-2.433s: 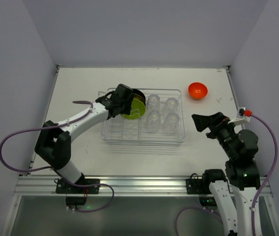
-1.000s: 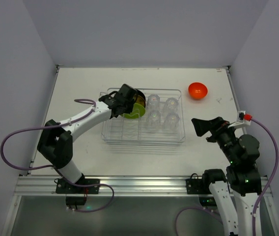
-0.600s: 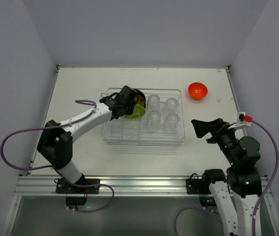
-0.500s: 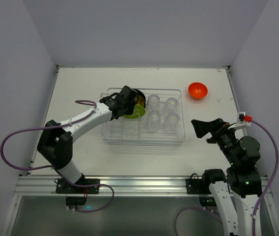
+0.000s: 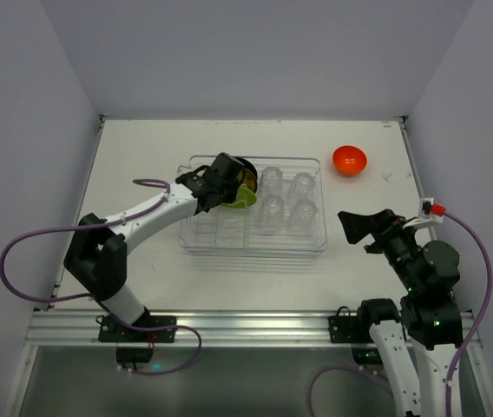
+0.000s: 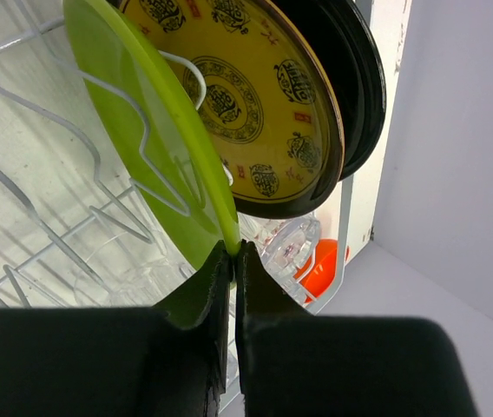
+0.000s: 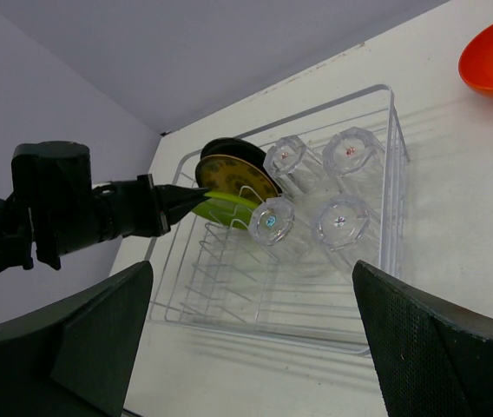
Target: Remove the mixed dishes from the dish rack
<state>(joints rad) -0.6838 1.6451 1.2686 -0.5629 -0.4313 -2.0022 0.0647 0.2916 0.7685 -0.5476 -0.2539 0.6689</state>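
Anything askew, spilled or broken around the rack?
Nothing stands out. The green plate and black plate lean in their slots in the dish rack, four tumblers sit beside them, the orange bowl rests apart on the table, and the left tool is shut on the green plate's rim.

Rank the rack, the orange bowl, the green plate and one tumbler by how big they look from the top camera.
1. Rack
2. Bowl
3. Green plate and tumbler: unsure, since the plate stands on edge, partly hidden by the left end effector.
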